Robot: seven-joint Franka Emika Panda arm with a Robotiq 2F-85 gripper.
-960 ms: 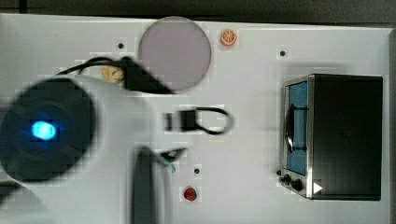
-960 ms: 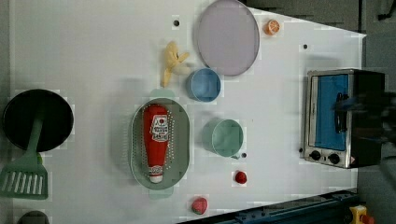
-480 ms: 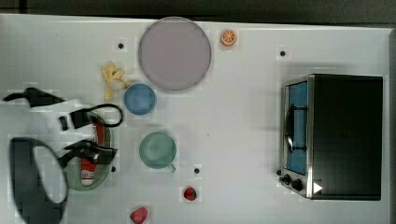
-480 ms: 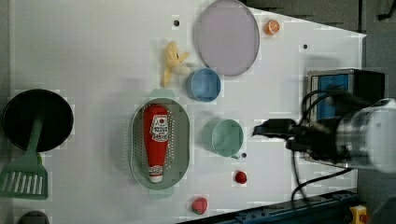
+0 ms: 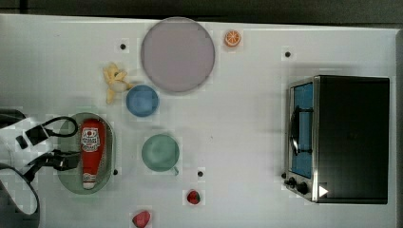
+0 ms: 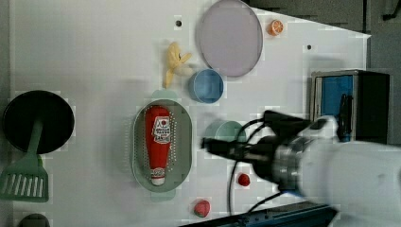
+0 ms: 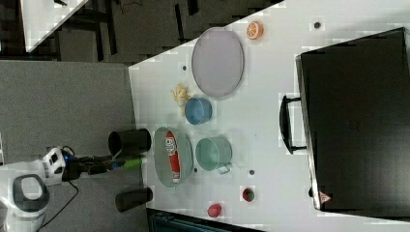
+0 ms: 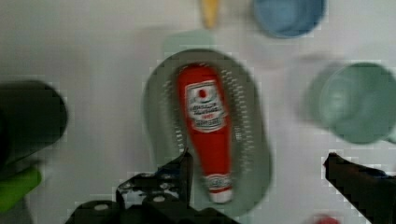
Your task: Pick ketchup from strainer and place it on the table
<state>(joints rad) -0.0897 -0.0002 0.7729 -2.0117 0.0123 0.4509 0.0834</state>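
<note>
The ketchup (image 5: pixel 91 153) lies lengthwise in the strainer (image 5: pixel 108 137); the wrist view shows the gripper (image 8: pixel 257 175) spread wide and empty above it, while the right view shows the toaster oven's handle (image 7: pixel 285 124).

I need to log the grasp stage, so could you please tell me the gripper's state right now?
Gripper: open, jaws spread wide and holding nothing; the ketchup lies untouched in the strainer.

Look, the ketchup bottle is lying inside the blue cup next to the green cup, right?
Not quite. The ketchup bottle lies inside the pale green strainer, not the blue cup. The top view shows it. The green cup really is next to it.
</note>
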